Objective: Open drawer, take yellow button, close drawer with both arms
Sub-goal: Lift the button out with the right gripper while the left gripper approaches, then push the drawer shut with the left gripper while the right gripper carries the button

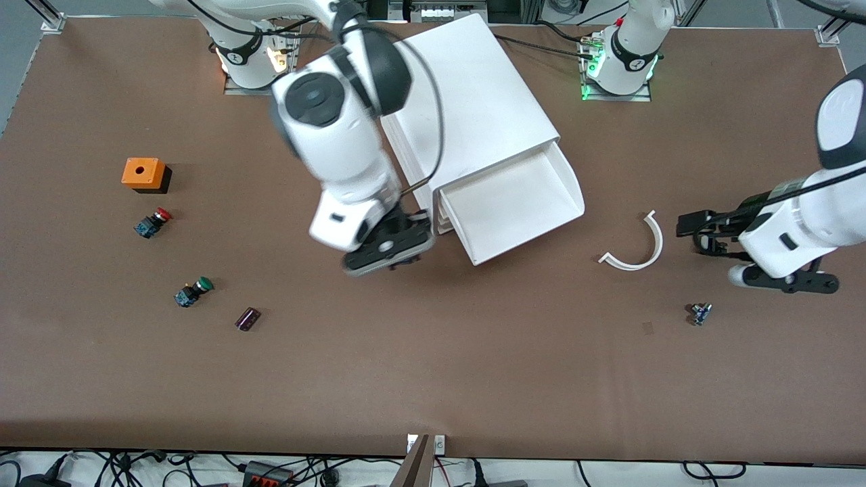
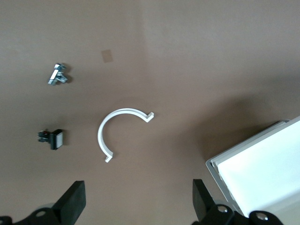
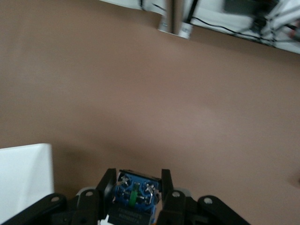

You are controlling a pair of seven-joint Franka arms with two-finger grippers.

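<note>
Surface point(image 1: 433, 379): brown, matte, wide; it carries everything here.
Cabinet point(image 1: 473, 101): big white plastic box, set at an angle between my two bases. I can read no writing on it.
Drawer point(image 1: 514, 203): shallow white tray, pulled out of the cabinet toward the front camera; the inside that shows is bare white.
Right fingers point(image 3: 138, 190): up in the air beside the drawer's front corner, toward my right arm's end, clenched on the button.
Button point(image 3: 136, 196): in my right fingers; the right wrist view shows only its dark blue body with metal screw terminals. The cap is hidden.
Left fingers point(image 2: 136, 199): released, spread wide, hovering over bare surface just beyond the white arc, on the side away from the drawer; this arm waits.
Arc point(image 1: 636, 245): thin white plastic half-ring, flat on the surface near the drawer.
Orange box point(image 1: 143, 174): square, with a round hole on top, toward my right arm's end.
Red button point(image 1: 153, 222): red cap, blue body, just nearer the camera than the orange box.
Green button point(image 1: 192, 291): green cap, blue body, nearer again.
Dark block point(image 1: 247, 319): small and glossy, beside the green button.
Metal part point(image 1: 700, 313): small, silver-blue, near my left fingers.
Black-and-white part point(image 2: 52, 138): small, lying near the arc.
</note>
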